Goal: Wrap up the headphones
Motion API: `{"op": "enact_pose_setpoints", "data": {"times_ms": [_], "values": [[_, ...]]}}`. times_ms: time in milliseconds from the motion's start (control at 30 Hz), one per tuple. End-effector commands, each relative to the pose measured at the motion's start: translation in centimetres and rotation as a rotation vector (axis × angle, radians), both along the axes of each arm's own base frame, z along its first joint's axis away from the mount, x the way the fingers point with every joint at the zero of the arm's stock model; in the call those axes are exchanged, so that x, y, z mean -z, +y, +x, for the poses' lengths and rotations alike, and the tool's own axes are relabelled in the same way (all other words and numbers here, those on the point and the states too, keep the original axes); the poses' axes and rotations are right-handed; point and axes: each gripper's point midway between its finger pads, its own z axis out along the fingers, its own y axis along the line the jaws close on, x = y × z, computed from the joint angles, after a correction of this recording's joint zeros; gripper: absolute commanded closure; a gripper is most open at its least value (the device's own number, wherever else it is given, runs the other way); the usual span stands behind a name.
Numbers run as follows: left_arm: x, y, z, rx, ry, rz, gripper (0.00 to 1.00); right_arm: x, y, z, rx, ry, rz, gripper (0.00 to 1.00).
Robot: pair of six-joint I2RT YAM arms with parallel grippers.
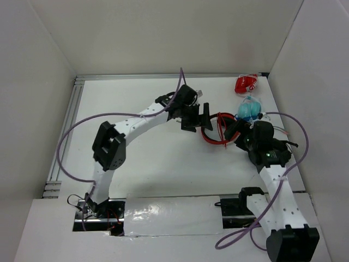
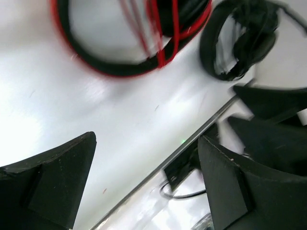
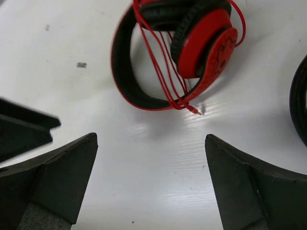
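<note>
Plainly, 1 headphones [image 3: 206,43] lies free; left fingers [image 2: 53,182] and right fingers [image 3: 57,177] gape empty.

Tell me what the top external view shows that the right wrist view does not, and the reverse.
Only the top view: a red packet and a teal packet near the table's far right corner. Only the right wrist view: the cable's plug lying on the table, and the open right hand close up. Both: the red headphones on the white table, held by neither hand.
</note>
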Motion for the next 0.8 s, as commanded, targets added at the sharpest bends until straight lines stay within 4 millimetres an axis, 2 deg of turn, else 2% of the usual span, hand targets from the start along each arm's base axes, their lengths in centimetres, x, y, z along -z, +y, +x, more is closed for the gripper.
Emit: {"op": "enact_pose_setpoints", "data": {"times_ms": [0, 33, 67, 100, 133, 167, 200, 233, 267, 300, 333, 400, 433, 467, 533, 600, 767], "values": [[-6.2, 3.4, -2.8, -0.010, -0.168, -0.003, 0.01, -3.7, -0.6, -0.7, 0.055, -0.088, -0.019, 0.00], [-5.7, 4.7, -3.1, -0.072, -0.202, 0.054, 0.01, -4.6, -0.8, -1.0, 0.073, -0.125, -0.018, 0.00], [-6.1, 7.1, -5.1, -0.088, -0.215, 0.066, 0.01, -4.8, -0.8, -1.2, 0.084, -0.134, -0.010, 0.00], [-6.7, 8.3, -5.9, -0.099, -0.231, 0.066, 0.01, -5.1, -0.9, -1.4, 0.087, -0.151, -0.010, 0.00], [-4.7, 10.3, -7.1, -0.119, -0.211, 0.122, 0.01, -5.7, -1.3, -1.8, 0.104, -0.178, -0.022, 0.00], [-7.1, 12.3, -8.3, -0.156, -0.253, 0.096, 0.01, -5.9, -1.5, -2.1, 0.115, -0.189, -0.026, 0.00], [-7.3, 13.7, -9.4, -0.183, -0.245, 0.100, 0.01, -5.9, -1.6, -2.2, 0.127, -0.198, -0.027, 0.00], [-5.3, 16.1, -10.7, -0.249, -0.193, 0.164, 0.01, -6.5, -1.8, -2.5, 0.134, -0.226, -0.029, 0.00], [-6.8, 18.6, -11.2, -0.332, -0.241, 0.154, 0.01, -6.8, -1.6, -2.5, 0.127, -0.239, -0.023, 0.00], [-6.6, 19.9, -11.9, -0.387, -0.223, 0.150, 0.01, -7.0, -1.5, -2.6, 0.115, -0.247, -0.021, 0.00], [-6.3, 22.2, -13.3, -0.444, -0.217, 0.150, 0.01, -7.2, -1.2, -2.9, 0.101, -0.255, -0.017, 0.00], [-5.8, 24.1, -14.5, -0.482, -0.217, 0.151, 0.01, -7.0, -0.9, -2.9, 0.085, -0.256, -0.015, 0.00], [-4.5, 25.4, -15.5, -0.495, -0.194, 0.181, 0.01, -7.1, -0.9, -2.9, 0.082, -0.265, -0.014, 0.00], [-5.1, 26.5, -16.2, -0.522, -0.210, 0.156, 0.01, -7.0, -0.8, -3.0, 0.081, -0.267, -0.010, 0.00], [-4.3, 27.9, -17.4, -0.579, -0.168, 0.155, 0.01, -7.0, -0.8, -3.0, 0.077, -0.277, -0.010, 0.00], [-5.0, 28.9, -18.1, -0.585, -0.205, 0.118, 0.01, -7.2, -0.8, -3.0, 0.082, -0.282, -0.006, 0.00], [-4.0, 31.8, -19.8, -0.710, -0.155, 0.125, 0.01, -6.7, -1.4, -3.4, 0.115, -0.285, -0.015, 0.00]]}}
